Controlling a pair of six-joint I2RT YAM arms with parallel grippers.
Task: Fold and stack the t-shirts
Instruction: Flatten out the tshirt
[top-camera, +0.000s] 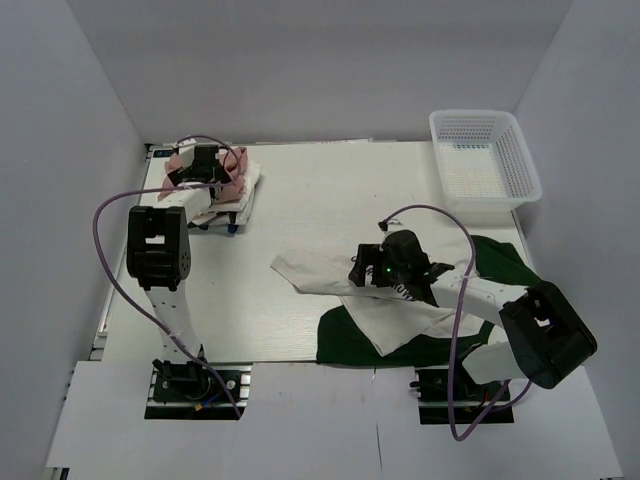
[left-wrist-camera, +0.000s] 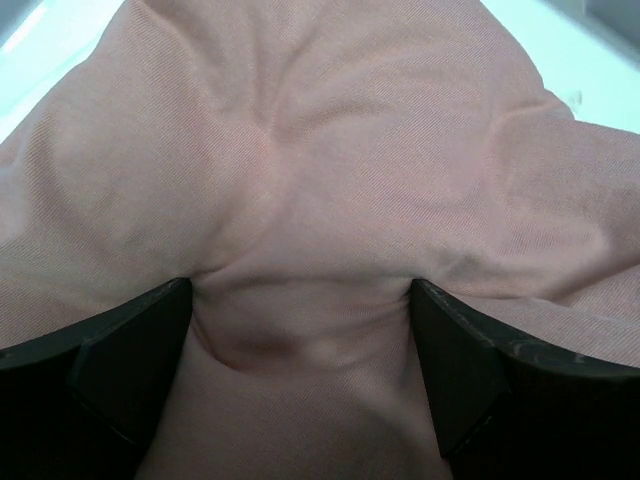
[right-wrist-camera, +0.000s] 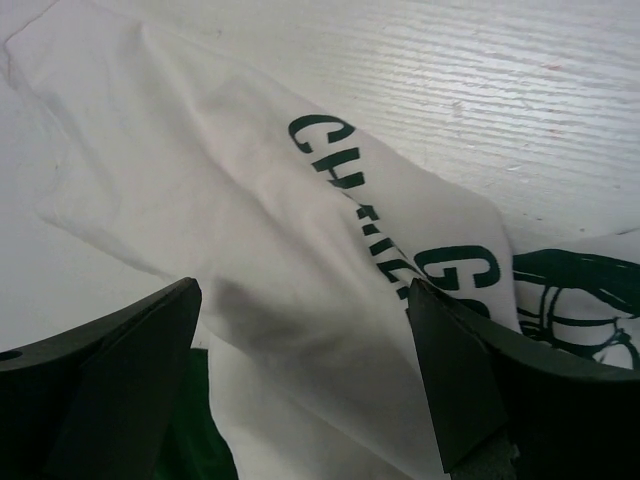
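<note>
Cream-white t-shirt (top-camera: 318, 276) with dark green print lies crumpled right of centre on the table (top-camera: 300, 200), green cloth under it. The right gripper (right-wrist-camera: 305, 300) hangs over it, jaws wide, nothing held. Folded pink t-shirt (left-wrist-camera: 320, 150) sits far left, with the left gripper (left-wrist-camera: 300, 300) pressed into it, jaws wide. White mesh basket (top-camera: 470, 114) stands in the far right corner, well apart.

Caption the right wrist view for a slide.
Open right gripper poised over cream t-shirt with dark green lettering, white table beyond.

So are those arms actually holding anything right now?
Nothing is gripped: the left gripper sits open on the pink shirt, and the right gripper is open over the cream shirt.
</note>
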